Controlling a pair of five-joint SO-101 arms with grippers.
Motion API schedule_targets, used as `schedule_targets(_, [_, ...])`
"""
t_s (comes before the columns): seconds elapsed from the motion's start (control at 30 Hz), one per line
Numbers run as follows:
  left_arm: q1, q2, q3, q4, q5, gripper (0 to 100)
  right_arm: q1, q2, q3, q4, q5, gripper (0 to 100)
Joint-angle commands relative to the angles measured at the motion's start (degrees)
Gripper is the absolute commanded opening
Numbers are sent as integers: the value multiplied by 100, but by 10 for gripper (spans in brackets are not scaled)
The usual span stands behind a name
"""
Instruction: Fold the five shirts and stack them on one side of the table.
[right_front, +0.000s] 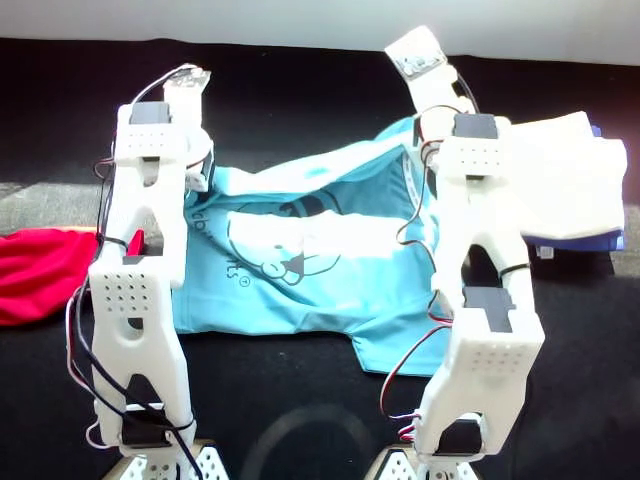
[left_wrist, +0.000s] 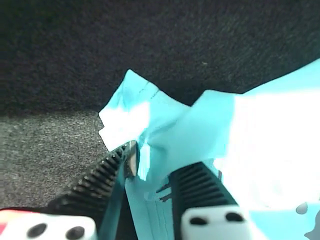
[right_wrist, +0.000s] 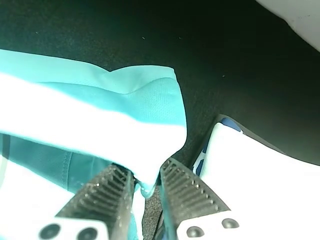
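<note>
Your left tool (left_wrist: 150, 160) is opening around a bunched corner of the teal shirt (left_wrist: 200, 130). The cloth lies between the parted ribbed fingers (left_wrist: 100, 175) and puffs out above them. Your right tool (right_wrist: 147, 175) is closed down on the shirt's other far corner (right_wrist: 140, 100), with only a thin fold of hem between its pads.

In the high view the teal shirt (right_front: 300, 270) lies in the middle of the desk (right_front: 300, 90) between your two arms. Its far edge is drawn into a pale band running from one tool to the other. The near hem lies flat, with one sleeve trailing out at the near right corner towards the right arm's base.

On the right, the held corner is just beside the folded white shirt (right_front: 560, 180), and only a narrow strip of dark desk separates the two edges. The white shirt (right_wrist: 260, 175) sits on a blue one (right_front: 575, 242) whose edge peeks out underneath. On the left, a crumpled red shirt (right_front: 40, 270) lies at the desk's edge, on the outer side of your left arm and apart from the teal cloth.

A dark band of desk runs beyond the shirt's far edge, and more dark surface shows in front of the near hem between the arm bases.
</note>
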Motion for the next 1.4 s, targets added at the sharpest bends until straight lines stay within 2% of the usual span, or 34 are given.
schedule_targets(0.0, [-101, -84, -321, -9, 53, 223, 75, -66, -145, 22, 0, 6])
schedule_targets(0.13, [-391, -40, -1138, 422, 62, 213, 75, -66, -145, 22, 0, 6])
schedule_targets(0.2, [-523, -13, -1376, 510, 308, 213, 75, -66, -145, 22, 0, 6])
schedule_targets(0.37, [-629, -13, -1103, 193, 879, 213, 57, -66, -145, 22, 0, 6])
schedule_targets(0.63, [-453, -40, -831, -510, 1266, 213, 57, -66, -145, 22, 0, 6])
schedule_targets(0.9, [-48, -57, -1640, 88, 1969, 213, 57, -66, -145, 22, 9, 6])
schedule_targets(1.0, [13, -13, -2026, 79, 1916, 216, 57, -66, -145, 22, 9, 6])
schedule_targets(1.2, [101, 453, -1833, -431, 1073, 214, 57, -66, -145, 22, 9, 6])
schedule_targets(1.37, [66, 848, -1851, -765, 967, 214, 57, -66, -145, 22, 9, 6])
